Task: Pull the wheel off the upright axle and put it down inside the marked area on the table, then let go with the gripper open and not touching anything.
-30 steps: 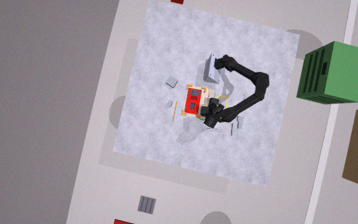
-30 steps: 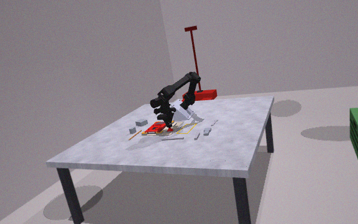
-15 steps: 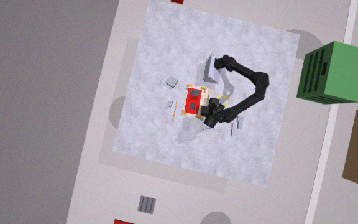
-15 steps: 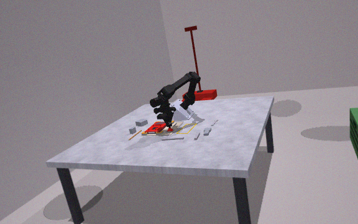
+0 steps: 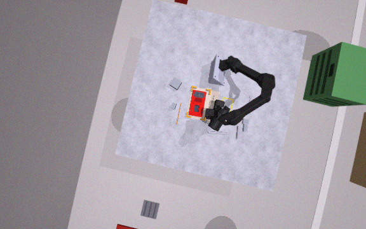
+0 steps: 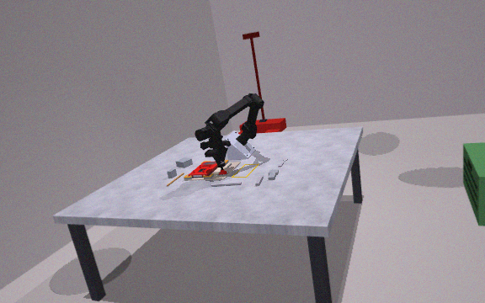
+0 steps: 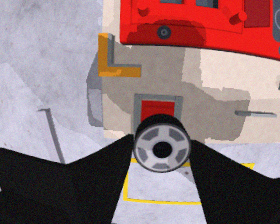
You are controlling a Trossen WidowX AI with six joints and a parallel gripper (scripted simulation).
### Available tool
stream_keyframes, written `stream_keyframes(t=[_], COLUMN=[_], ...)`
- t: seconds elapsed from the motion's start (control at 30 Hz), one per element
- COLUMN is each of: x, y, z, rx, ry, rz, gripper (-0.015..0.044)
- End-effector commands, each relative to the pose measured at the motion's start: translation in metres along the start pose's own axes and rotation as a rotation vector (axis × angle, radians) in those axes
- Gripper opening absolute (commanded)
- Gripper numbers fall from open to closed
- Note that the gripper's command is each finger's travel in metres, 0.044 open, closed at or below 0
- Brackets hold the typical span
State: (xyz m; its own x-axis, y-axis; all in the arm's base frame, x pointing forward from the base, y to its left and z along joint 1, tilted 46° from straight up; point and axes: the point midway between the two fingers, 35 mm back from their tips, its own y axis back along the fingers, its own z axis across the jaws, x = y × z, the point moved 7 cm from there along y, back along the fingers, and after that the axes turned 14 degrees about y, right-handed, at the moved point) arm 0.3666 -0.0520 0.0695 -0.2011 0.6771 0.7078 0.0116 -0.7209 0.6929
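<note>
The wheel (image 7: 162, 160), black with a silver spoked face, is between the fingertips of my gripper (image 7: 161, 143) (image 6: 222, 166), which is shut on it. Its centre looks dark; the axle is hidden, so I cannot tell whether the wheel is still around it. Just behind the wheel, a red block (image 7: 158, 107) (image 6: 222, 172) sits in a grey frame at the edge of the beige board. The marked area, a yellow outline (image 7: 163, 201) (image 6: 240, 177) (image 5: 228, 98), lies on the table beside the board, partly behind the fingers in the wrist view. The arm hides the wheel in the top view.
A red panel (image 5: 204, 95) (image 6: 200, 169) (image 7: 191, 37) stands over the beige board beside the gripper. An orange corner bracket (image 7: 105, 65) is near the wheel. A pale angled stand (image 5: 215, 76) (image 6: 236, 147) is farther back. Grey pieces and an orange stick (image 5: 178, 114) (image 6: 175, 179) lie around.
</note>
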Motion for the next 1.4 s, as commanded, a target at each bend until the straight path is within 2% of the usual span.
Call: stream_keyframes(t=[0.0, 1.07, 1.37], x=[-0.001, -0.001, 0.000], y=[0.005, 0.016, 0.047], z=[0.001, 0.000, 0.000], rx=[-0.004, -0.005, -0.005], ry=[0.004, 0.003, 0.002], rz=[-0.007, -0.006, -0.007], gripper=[0.0000, 0.0000, 0.0000])
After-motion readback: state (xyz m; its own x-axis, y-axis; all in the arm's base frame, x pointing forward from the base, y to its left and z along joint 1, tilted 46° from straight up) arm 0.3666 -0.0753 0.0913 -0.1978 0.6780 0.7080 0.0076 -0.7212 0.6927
